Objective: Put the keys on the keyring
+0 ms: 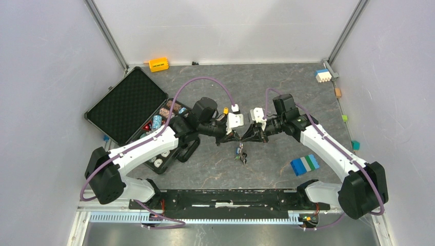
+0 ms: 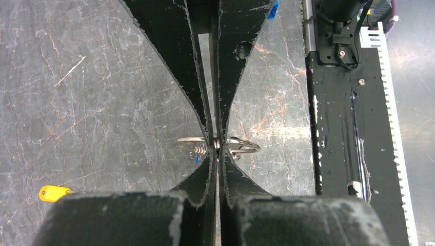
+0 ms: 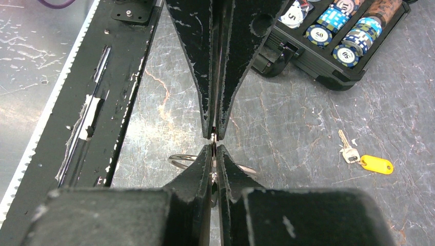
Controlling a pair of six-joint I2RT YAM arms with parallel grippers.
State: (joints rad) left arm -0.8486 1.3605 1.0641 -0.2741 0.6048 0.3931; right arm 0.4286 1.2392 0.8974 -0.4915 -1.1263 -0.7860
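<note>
My left gripper [image 1: 235, 137] and right gripper [image 1: 245, 137] meet tip to tip above the middle of the table. Both are shut on a silver keyring [image 2: 242, 146], whose loops stick out on either side of the fingers; it also shows in the right wrist view [image 3: 180, 158]. A small bunch of keys [image 1: 240, 154] hangs below the ring. In the left wrist view my left gripper [image 2: 217, 152] pinches the ring. In the right wrist view my right gripper [image 3: 214, 149] does the same. One loose key [image 3: 349, 151] with a yellow tag [image 3: 377, 164] lies on the table, and the tag also shows in the top view [image 1: 225, 110].
An open black case [image 1: 123, 105] with poker chips [image 3: 328, 31] lies at the left. A blue-green-white brick stack [image 1: 304, 165] is at the right front. An orange-yellow block [image 1: 158, 64] and a white-blue brick [image 1: 322, 76] sit at the back. The black rail [image 1: 225, 197] runs along the near edge.
</note>
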